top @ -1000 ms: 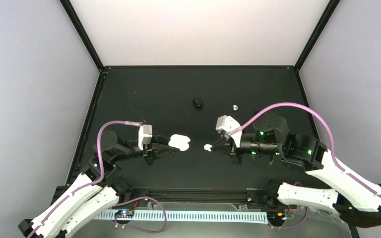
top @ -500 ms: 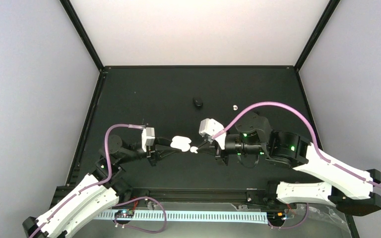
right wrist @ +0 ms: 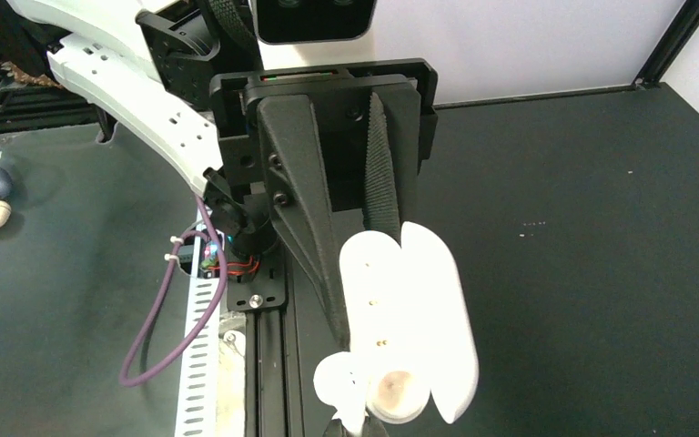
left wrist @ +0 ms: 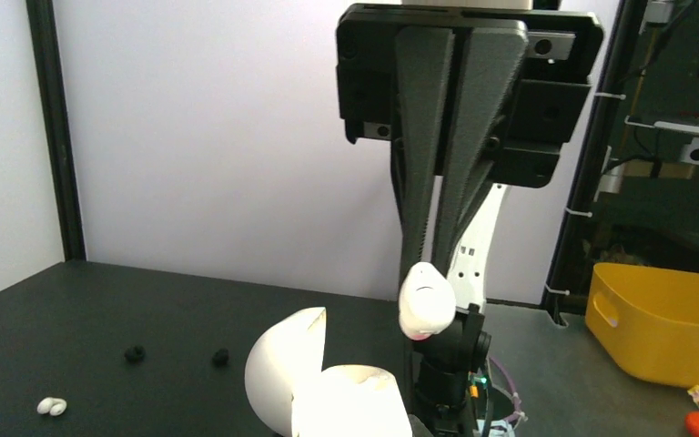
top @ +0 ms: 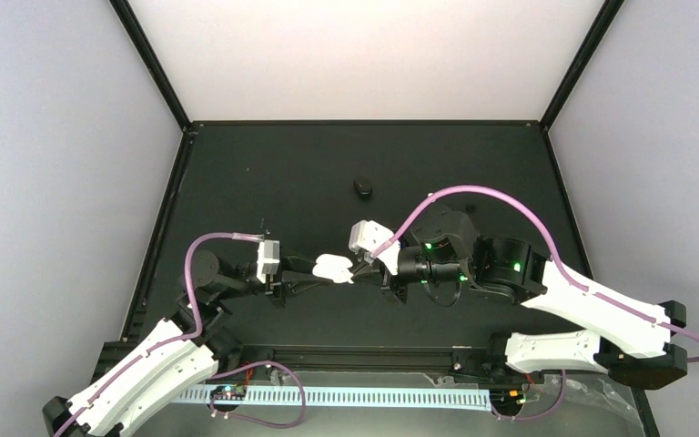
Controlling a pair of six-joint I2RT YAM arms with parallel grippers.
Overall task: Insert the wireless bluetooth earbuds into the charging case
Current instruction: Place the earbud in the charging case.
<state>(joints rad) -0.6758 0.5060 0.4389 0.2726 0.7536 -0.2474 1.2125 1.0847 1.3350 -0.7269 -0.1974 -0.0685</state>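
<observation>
- My left pincer (top: 317, 271) is clenched on the white pill-shaped case (right wrist: 414, 319). The two dark fingers squeeze it from either side near one end.
- The case is open. In the left wrist view its lid stands up like a shell beside the brightly lit lower half.
- My right pincer (left wrist: 426, 264) is clenched too. Its ribbed fingers meet at the tips and pinch one small glossy white earbud (left wrist: 426, 302).
- That earbud hangs from the tips just above the open half of the case and a little to one side of it.
- In the right wrist view the earbud sits at the near end of the case, right beside a round socket in it. I cannot tell whether bud and case touch.
- From above, my two pincers meet nose to nose over the middle of the black table (top: 264, 182), with the case and the bud between them.
- A second earbud (left wrist: 52, 406) lies on the table well apart from the case, with nothing holding it.
- A small black oval thing (top: 363, 188) sits farther back on the table.
- A yellow bin (left wrist: 664, 328) stands beyond the table's edge.
</observation>
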